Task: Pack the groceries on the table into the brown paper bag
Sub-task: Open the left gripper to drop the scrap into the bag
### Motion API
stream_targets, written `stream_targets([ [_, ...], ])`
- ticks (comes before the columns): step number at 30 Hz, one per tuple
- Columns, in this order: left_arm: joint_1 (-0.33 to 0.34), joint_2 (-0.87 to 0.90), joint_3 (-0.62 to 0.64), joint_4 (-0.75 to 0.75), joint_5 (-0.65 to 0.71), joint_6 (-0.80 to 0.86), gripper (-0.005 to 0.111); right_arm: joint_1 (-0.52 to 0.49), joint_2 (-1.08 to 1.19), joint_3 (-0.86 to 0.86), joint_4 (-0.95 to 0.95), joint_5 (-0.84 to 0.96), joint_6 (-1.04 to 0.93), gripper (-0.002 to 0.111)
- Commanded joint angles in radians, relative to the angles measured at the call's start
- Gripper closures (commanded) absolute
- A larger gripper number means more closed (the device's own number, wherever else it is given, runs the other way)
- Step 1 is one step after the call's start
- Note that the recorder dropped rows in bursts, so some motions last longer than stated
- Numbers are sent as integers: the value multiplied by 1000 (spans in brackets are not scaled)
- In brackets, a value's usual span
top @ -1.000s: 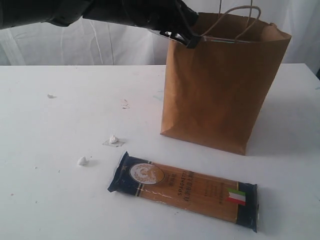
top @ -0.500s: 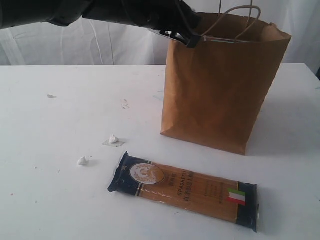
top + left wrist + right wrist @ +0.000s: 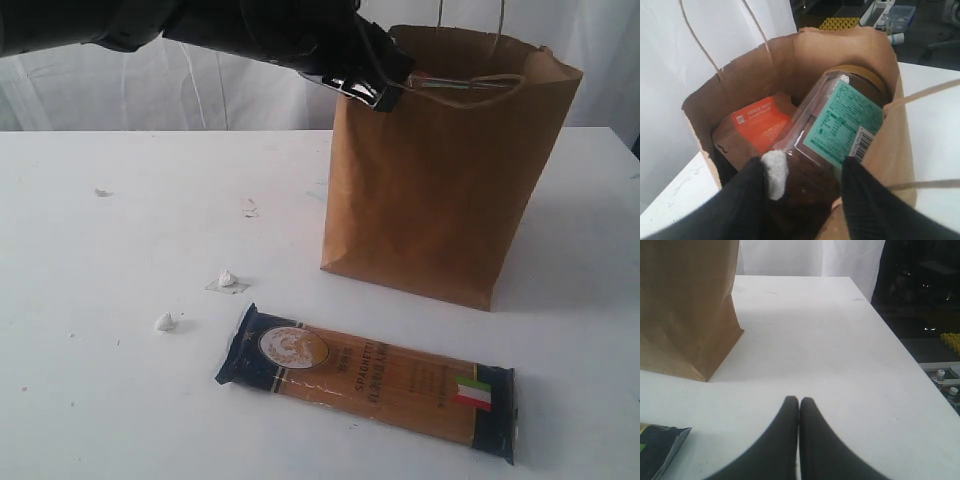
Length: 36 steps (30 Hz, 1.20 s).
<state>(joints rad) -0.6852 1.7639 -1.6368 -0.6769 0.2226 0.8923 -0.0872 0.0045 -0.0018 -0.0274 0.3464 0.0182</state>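
Your left gripper (image 3: pixel 807 172) at mouth of tall kraft-brown paper bag (image 3: pixel 430 180), fingers spread. Clear dark-filled jar (image 3: pixel 840 120) between them inside bag, beside orange-labelled brown pouch (image 3: pixel 760 122). Your right gripper (image 3: pixel 799 402) near bag, fingers pressed together. Long blue-ended spaghetti pack (image 3: pixel 370 380) flat on white table (image 3: pixel 120 260), near bag base.

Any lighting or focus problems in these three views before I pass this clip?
Exterior view: soft even light, the brown paper bag throws a faint shadow on the table, spaghetti pack print soft. Left wrist view: jar label print too soft to read, left claw out of focus. Right wrist view: right claw blurred, room beyond the table dark.
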Motion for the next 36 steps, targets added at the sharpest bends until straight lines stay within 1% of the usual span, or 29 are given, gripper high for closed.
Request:
stream_targets([
  [1,-3,-6,-5,-13,13,4,96,-3,-4,2,-3,-4,3,108],
  [2,-3,-6,-5,-13,1,4,103,-3,-4,2,-3,-4,3,108],
  [3,-3,-6,-5,-7,-10,4,102,-3,-4,2,-3,-4,3,108],
  [4,-3,-6,-5,0,-13,4,97,-3,-4,2,-3,-4,3,108],
  [5,-3,-6,-5,3,-13,4,88,-3,-4,2,-3,-4,3,108],
  [7,-3,-6,-5,5,-13,4,62,-3,-4,2,-3,-4,3,108],
  [8,-3,-6,-5,5,-13,4,51,-3,-4,2,-3,-4,3,108],
  [9,-3,-6,-5,5,-13,4,42,-3,-4,2,-3,-4,3,108],
  [11,-3,-6,-3,5,-13,4,35,-3,-4,2,-3,-4,3,108],
  [12,-3,-6,-3,5,-13,4,35,-3,-4,2,-3,-4,3,108],
  [14,-3,-6,-3,5,-13,4,40,-3,-4,2,-3,-4,3,108],
  [16,-3,-6,-3,5,-15,4,50,-3,-4,2,-3,-4,3,108],
  [17,-3,-6,-3,5,-17,2,57,-3,-4,2,-3,-4,3,108],
  [21,-3,-6,-3,5,-28,2,77,-3,-4,2,-3,-4,3,108],
  [25,-3,-8,-3,8,-47,5,103,-3,-4,2,-3,-4,3,108],
  [26,-3,-11,-3,13,-70,10,107,-3,-4,2,-3,-4,3,108],
  [29,-3,-33,-3,30,-77,26,107,-3,-4,2,-3,-4,3,108],
  [31,-3,-73,-3,59,-26,26,107,-3,-4,2,-3,-4,3,108],
  [36,-3,-240,-3,60,254,24,107,-3,-4,2,-3,-4,3,108],
])
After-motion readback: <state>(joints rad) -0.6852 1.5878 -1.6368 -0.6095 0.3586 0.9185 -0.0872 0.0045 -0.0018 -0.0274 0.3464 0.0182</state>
